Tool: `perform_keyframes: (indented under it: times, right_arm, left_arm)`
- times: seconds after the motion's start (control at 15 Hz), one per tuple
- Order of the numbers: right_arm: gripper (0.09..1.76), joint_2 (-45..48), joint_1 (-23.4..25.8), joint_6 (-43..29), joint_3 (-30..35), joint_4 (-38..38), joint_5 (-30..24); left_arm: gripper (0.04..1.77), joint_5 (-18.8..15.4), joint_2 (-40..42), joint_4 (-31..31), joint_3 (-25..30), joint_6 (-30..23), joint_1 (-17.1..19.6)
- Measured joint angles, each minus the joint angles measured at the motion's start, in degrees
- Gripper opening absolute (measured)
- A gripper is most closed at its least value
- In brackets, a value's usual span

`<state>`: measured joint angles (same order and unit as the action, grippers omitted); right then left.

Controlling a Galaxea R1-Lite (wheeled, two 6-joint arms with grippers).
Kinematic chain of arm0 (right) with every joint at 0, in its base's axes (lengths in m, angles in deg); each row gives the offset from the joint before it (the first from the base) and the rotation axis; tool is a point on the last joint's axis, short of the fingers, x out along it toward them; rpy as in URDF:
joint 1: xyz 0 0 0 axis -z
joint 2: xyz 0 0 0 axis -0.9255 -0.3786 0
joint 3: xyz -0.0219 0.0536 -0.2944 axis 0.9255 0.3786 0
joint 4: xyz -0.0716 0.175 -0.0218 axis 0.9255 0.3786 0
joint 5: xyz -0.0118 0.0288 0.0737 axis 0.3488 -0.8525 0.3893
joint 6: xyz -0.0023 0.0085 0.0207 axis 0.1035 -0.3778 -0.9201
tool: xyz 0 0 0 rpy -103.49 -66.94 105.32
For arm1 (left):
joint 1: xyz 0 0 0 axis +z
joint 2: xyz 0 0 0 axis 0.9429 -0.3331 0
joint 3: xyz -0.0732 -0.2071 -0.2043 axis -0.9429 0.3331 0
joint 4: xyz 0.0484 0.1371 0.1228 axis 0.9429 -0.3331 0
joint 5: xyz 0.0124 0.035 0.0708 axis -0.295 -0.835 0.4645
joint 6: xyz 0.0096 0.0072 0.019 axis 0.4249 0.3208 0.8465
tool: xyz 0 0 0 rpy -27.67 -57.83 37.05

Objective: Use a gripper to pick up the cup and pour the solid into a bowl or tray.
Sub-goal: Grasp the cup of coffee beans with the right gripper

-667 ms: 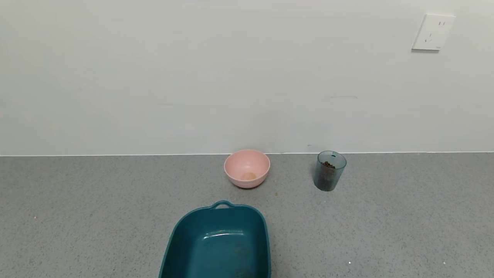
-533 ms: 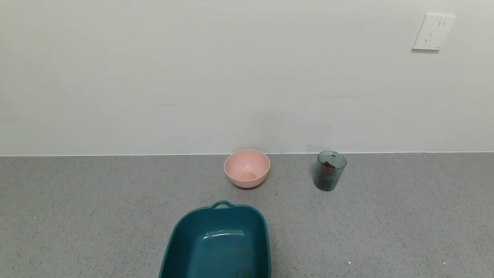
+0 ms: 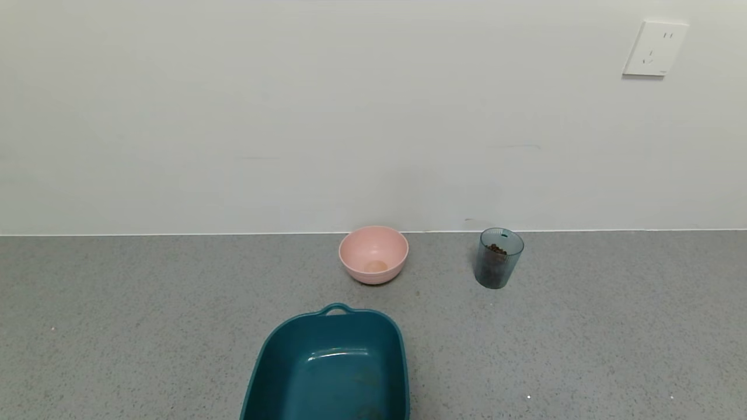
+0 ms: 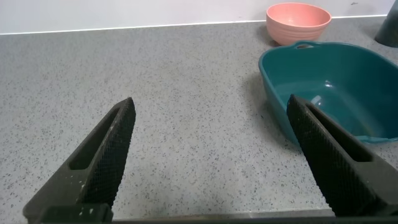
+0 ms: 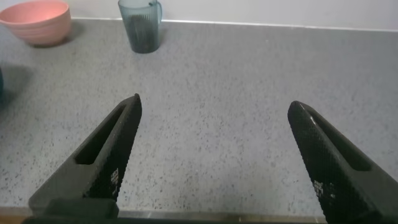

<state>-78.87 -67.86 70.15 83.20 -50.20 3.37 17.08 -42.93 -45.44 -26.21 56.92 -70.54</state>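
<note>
The ribbed blue-grey cup [image 3: 499, 258] stands upright near the wall at the right, with dark brown pellets [image 3: 497, 249] inside. It also shows in the right wrist view [image 5: 140, 26]. The pale pink bowl [image 3: 373, 254] sits to its left, apart from it, and shows in both wrist views [image 4: 298, 21] [image 5: 35, 21]. My left gripper [image 4: 211, 106] is open and empty over bare counter beside the teal tray. My right gripper [image 5: 214, 106] is open and empty over bare counter, well short of the cup. Neither gripper shows in the head view.
A larger teal rectangular tray [image 3: 330, 364] with a handle lies at the front centre, in front of the bowl, and shows in the left wrist view [image 4: 329, 87]. The grey speckled counter [image 3: 117, 303] ends at a white wall with a socket plate [image 3: 655, 49].
</note>
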Motion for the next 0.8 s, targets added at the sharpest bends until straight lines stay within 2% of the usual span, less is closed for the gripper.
perform_keyframes:
  times: [0.13, 0.33, 0.6, 0.8]
  right_arm:
    - [1.71, -1.4, 0.0, 0.7, -3.0, 1.0, 0.2]
    - [1.71, -8.4, 0.0, 1.6, -9.6, 1.1, 0.3]
    - [1.71, -25.1, -0.2, 2.6, -20.8, -1.6, 0.0]
    - [1.71, -40.0, -1.7, 2.8, -27.7, -7.1, -0.3]
  left_arm:
    - [1.75, 0.0, 0.0, 0.0, 0.0, 0.0, 0.0]
    - [1.75, 0.0, 0.0, 0.0, 0.0, 0.0, 0.0]
    - [1.75, 0.0, 0.0, 0.0, 0.0, 0.0, 0.0]
    - [1.75, 0.0, 0.0, 0.0, 0.0, 0.0, 0.0]
